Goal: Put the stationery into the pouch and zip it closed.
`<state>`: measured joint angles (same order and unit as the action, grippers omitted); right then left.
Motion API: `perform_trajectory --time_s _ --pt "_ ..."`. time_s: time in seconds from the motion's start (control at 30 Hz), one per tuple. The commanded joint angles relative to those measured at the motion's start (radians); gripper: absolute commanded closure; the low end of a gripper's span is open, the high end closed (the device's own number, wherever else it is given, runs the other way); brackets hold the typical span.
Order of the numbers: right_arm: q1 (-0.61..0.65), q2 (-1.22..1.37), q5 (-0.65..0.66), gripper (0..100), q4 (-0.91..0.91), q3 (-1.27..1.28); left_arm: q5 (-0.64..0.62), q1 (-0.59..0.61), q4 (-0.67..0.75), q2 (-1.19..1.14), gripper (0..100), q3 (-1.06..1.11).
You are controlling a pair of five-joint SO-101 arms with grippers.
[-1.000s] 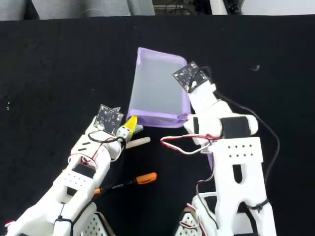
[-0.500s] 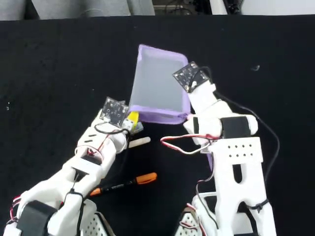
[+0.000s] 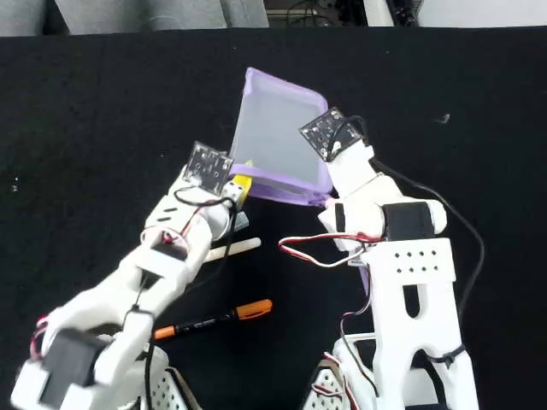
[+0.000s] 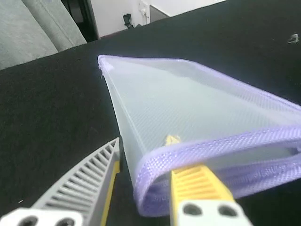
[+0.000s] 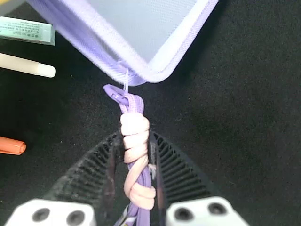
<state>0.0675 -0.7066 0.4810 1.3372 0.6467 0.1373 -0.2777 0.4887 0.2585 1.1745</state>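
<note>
The translucent purple pouch [image 3: 278,137] lies at the middle back of the black table, its mouth toward the arms. My left gripper [image 4: 145,141] is open at that mouth. Its yellow finger [image 4: 197,183] reaches inside under the purple rim [image 4: 216,143], and its grey finger [image 4: 94,183] stays outside beside the pouch wall. In the high view, my left gripper [image 3: 239,195] sits at the pouch's near left corner. My right gripper [image 5: 135,155] is shut on the braided zipper pull cord [image 5: 135,132] at the pouch's near right corner [image 3: 329,201].
A white pen [image 3: 239,248] and a small pale green eraser [image 3: 239,224] lie just in front of the pouch, under my left arm. An orange marker [image 3: 224,316] lies nearer the arm bases. Black tabletop is open to the far left and right.
My left arm has moved forward and its yellow finger has slid into the pouch mouth. The pouch has shifted slightly away and turned. My right arm has kept still on the cord.
</note>
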Motion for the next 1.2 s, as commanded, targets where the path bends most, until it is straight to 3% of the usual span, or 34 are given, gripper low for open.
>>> perform_trajectory --time_s 0.0,0.1,0.2,0.43,0.53,0.83,0.97,1.17 --pt "0.008 -0.005 0.009 98.8 -0.002 -0.050 -0.003 -0.015 0.120 -0.138 84 -0.119" --pt "0.008 -0.005 0.009 98.8 -0.003 -0.050 0.003 -0.013 0.252 -0.264 89 -0.159" --pt "0.008 -0.005 0.003 98.7 -0.005 -0.053 0.091 -0.010 0.336 -0.319 98 -0.162" --pt "0.008 -0.005 0.002 97.5 -0.005 -0.056 0.077 -0.015 0.336 -0.265 97 -0.125" --pt "0.008 -0.005 0.002 89.1 -0.005 -0.056 0.049 -0.013 0.272 -0.204 97 -0.114" --pt "0.009 -0.008 0.002 56.4 0.005 -0.093 0.044 0.001 -0.230 0.028 97 -0.226" --pt "0.008 -0.077 0.000 51.6 0.005 -0.102 0.044 0.022 -0.477 0.091 97 -0.352" --pt "0.008 -0.245 -0.094 51.8 0.006 -0.097 0.035 0.189 -0.922 0.141 97 -0.687"
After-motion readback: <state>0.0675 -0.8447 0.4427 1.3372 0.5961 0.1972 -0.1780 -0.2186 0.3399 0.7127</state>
